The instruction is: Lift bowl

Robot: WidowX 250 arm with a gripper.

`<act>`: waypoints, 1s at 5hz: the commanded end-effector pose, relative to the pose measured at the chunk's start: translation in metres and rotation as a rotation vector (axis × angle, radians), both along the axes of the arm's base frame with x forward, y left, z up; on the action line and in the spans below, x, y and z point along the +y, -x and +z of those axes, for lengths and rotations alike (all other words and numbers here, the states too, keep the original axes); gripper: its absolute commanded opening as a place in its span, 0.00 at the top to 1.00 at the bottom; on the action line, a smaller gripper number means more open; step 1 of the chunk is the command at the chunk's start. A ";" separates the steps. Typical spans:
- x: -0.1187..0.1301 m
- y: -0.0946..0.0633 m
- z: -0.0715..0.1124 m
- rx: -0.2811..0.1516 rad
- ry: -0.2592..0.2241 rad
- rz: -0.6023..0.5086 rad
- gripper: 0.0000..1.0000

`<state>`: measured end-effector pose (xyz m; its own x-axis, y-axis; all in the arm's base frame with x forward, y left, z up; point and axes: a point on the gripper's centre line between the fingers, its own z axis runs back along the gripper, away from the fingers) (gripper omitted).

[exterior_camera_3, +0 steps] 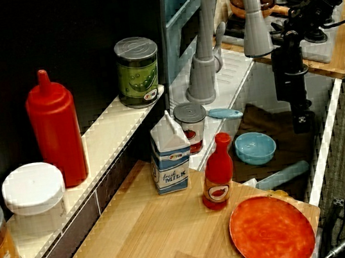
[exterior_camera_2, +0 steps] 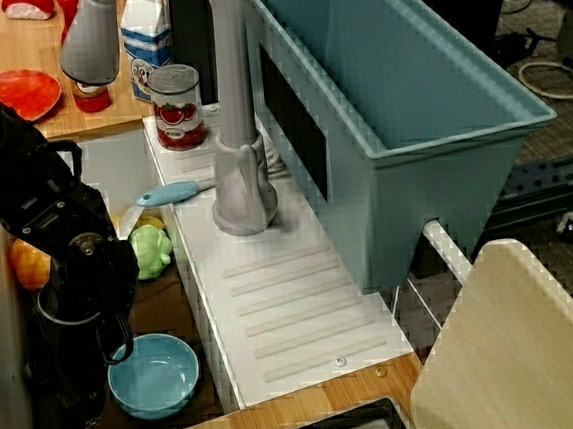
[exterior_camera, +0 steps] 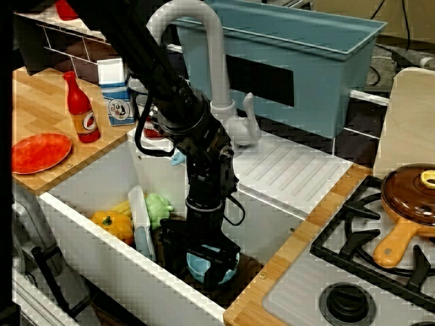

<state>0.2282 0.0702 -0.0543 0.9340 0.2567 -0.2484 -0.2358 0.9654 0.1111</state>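
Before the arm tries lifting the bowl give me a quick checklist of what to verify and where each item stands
1. Bowl upright on the sink floor: ok.
2. Bowl empty: ok.
3. Claw lowered to bowl level: ok.
4. Claw straddling the rim: cannot tell; one view suggests it, the side view shows it beside the bowl.
5. Claw closed on the rim: no.
6. Room above, with the faucet overhead: cannot tell.
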 end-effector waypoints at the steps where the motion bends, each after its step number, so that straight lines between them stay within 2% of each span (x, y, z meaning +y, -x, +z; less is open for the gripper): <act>1: 0.000 0.000 0.000 0.000 0.000 0.000 0.00; 2: -0.001 -0.014 -0.015 -0.014 -0.006 0.005 0.00; 3: -0.001 -0.030 -0.007 -0.039 0.006 -0.003 0.00; 4: -0.002 -0.034 0.000 -0.064 0.018 -0.021 0.00; 5: -0.001 -0.040 0.006 -0.106 0.046 -0.034 0.00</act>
